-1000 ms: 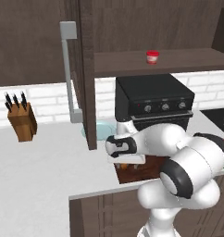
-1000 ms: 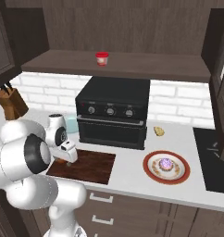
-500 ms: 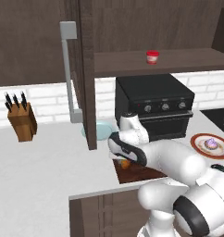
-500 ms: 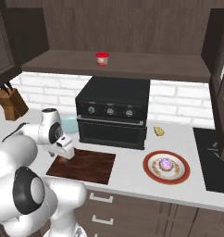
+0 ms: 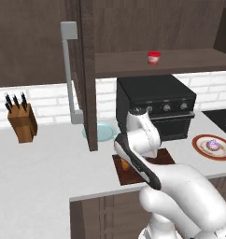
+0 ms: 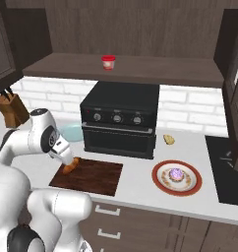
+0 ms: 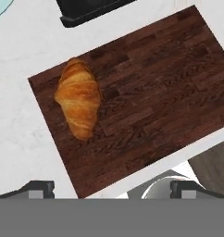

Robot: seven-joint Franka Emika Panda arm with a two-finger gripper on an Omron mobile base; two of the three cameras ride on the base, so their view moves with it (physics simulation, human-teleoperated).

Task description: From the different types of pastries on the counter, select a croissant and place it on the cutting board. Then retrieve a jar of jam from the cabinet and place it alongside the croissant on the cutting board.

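My hand [image 7: 111, 189] hangs above the cutting board [image 7: 151, 102], its fingers [image 7: 40, 189] spread wide apart with nothing between them. The croissant [image 7: 79, 98] lies flat on the board, close to one short end and touching nothing but the wood; from the right base view the croissant [image 6: 71, 165] sits at the board's [image 6: 94, 176] left end, just below my wrist. In the left base view my arm covers most of the board [image 5: 167, 156], and a sliver of croissant [image 5: 125, 164] shows beside it. The board rests on the off-white tabletop [image 6: 140, 189] directly in front of the black oven [image 6: 120, 118]. The jar of jam [image 6: 108, 62], red-lidded, stands upright on the open shelf above the oven, well apart from my hand. The cabinet door [image 5: 87, 74] stands open, edge-on, with its grey bar handle [image 5: 68, 70] facing left. A pale blue plate [image 6: 73, 131] lies behind the board. The pink-frosted pastry [image 6: 176, 173] sits on a red-rimmed plate [image 6: 163, 184] right of the board. A knife block [image 5: 22, 122] stands at far left.
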